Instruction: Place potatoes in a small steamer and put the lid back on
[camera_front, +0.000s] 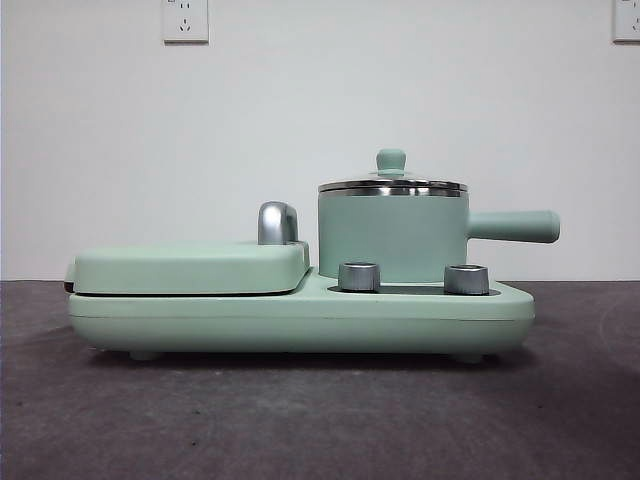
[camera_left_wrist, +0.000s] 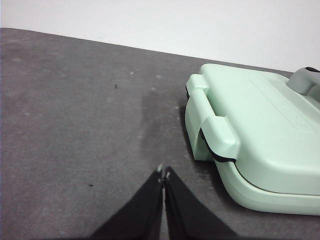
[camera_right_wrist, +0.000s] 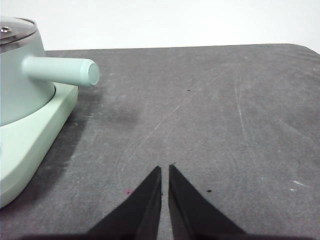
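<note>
the left gripper (camera_left_wrist: 163, 175) hangs over bare dark grey table (camera_left_wrist: 75, 125), its two black jaws pressed together at the tips and holding nothing. ahead of it and just to one side stands the end of the mint-green appliance base (camera_left_wrist: 250, 192), with the flat grill cover (camera_left_wrist: 260, 130) closed on top and the hinge block at that end facing the camera.

the right gripper (camera_right_wrist: 165, 172) likewise waits above the table, well apart from the work; its jaws stand nearly together with only a thin slit between the tips, empty. beside it the other end of the base shows, with the straight side handle (camera_right_wrist: 62, 71) of the small steamer (camera_right_wrist: 20, 80) pointing out past the base edge.

in the front view neither arm appears. nearest on the base sit two steel control knobs (camera_front: 360, 276). behind them the small steamer stands upright on the right half of the base, handle pointing right. the lid (camera_front: 392, 185) is seated on the steamer's steel rim, level, with its mint-green knob on top. the chrome handle (camera_front: 278, 222) of the grill cover rises just left of the pot. the potatoes show in no view; whether one lies inside the closed pot cannot be told. farthest back, a white wall carries a power socket (camera_front: 185, 20).
</note>
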